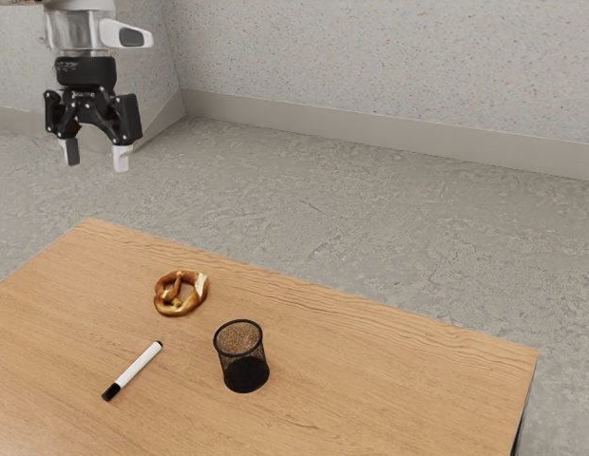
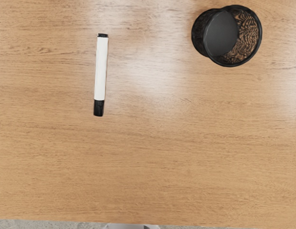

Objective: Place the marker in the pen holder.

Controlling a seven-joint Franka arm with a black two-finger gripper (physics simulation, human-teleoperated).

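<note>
Exterior view: empty jaws stand apart, high up; the marker (image 1: 134,370) lies on the counter (image 1: 370,399) at the holder's (image 1: 244,370) nine o'clock, longer black end toward seven. Best straddle its white middle crosswise, pinch squarely, then lift straight.

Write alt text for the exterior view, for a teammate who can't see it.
A white marker with black ends lies on a wooden table, near an upright, empty black mesh pen holder, with a pretzel behind them. The gripper hangs open and empty at the exterior view's upper left.
</note>
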